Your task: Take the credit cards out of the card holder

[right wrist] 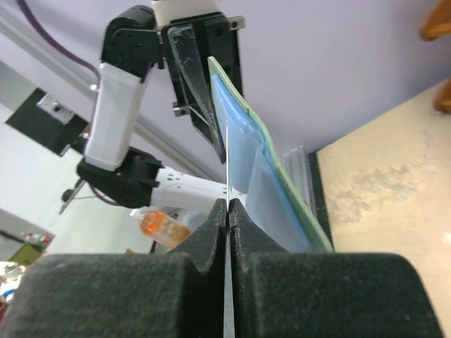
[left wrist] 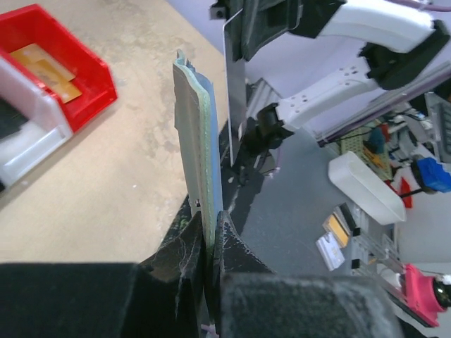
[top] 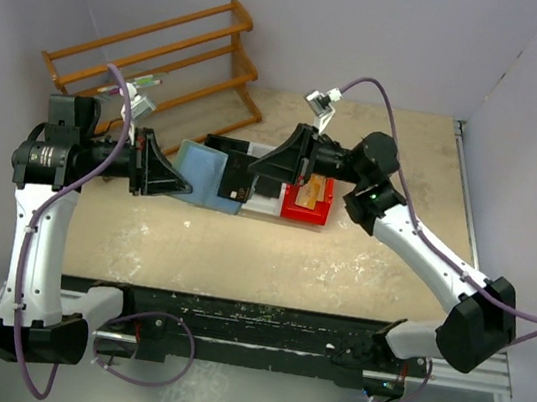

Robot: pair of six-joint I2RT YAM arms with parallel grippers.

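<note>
Pinching card (left wrist: 235,98) edge (holder (left wrist: 192,141) beside)

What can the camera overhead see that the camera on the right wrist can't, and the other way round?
Only overhead: the red bin with an orange card in it. Only the right wrist: the edge-on view of the thin card pinched in the right gripper, which shows its black face from above. Both: the open card holder, pale blue inside, gripped by the left gripper.
</note>
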